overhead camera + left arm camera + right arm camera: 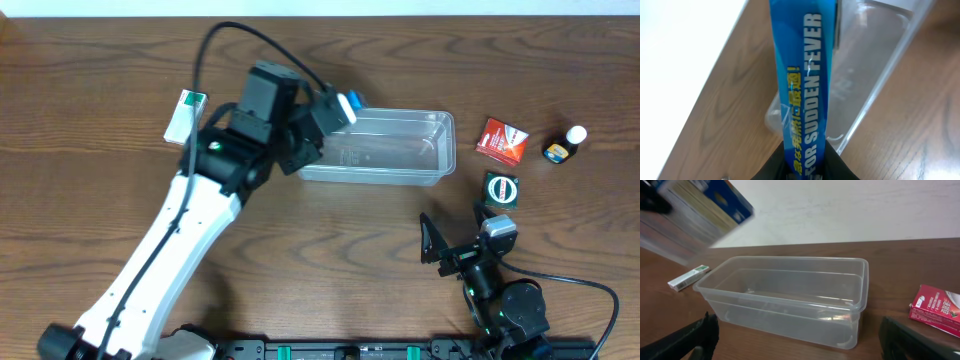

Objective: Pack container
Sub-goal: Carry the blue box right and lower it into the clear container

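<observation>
The left gripper (336, 112) is clamped on a blue box (802, 85), holding it in the air by the far left corner of the container (400, 150). The container sits mid-table (300, 260), long side running across. The right gripper (447, 250) is raised, jaws wide apart, facing the container. A red box (502, 139) and a small bottle (563, 147) lie right of it, and a green-and-white box (186, 115) lies to its left.

Clear rectangular container (395, 147) (rounded corners, rimmed), upright and empty on table.
</observation>
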{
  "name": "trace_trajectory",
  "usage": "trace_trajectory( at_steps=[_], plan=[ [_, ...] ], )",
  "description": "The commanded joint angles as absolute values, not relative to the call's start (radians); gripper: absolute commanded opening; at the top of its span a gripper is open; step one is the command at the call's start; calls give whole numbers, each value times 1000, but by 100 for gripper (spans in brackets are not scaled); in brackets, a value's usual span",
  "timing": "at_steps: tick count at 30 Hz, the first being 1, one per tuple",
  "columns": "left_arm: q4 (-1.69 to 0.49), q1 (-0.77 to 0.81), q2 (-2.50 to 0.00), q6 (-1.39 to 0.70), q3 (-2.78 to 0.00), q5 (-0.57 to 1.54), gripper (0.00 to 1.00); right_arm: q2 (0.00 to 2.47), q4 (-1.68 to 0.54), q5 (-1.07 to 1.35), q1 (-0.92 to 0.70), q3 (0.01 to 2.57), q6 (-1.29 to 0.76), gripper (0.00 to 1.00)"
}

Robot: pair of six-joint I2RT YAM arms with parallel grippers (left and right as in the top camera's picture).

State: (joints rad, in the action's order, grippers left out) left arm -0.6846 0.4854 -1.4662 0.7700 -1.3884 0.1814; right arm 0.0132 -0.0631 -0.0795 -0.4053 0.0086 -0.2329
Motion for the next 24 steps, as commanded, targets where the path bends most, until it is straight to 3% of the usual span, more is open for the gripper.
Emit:
trace_trajectory(
  at_steps=[1,24],
  plan=[
    [-667,513,-1502,929,-1403,252,19,12,-65,-86,-418,6,-223,99],
    [-507,533,-1773,1040,-1403,192,20,12,-65,-86,-418,6,-223,99]
  ],
)
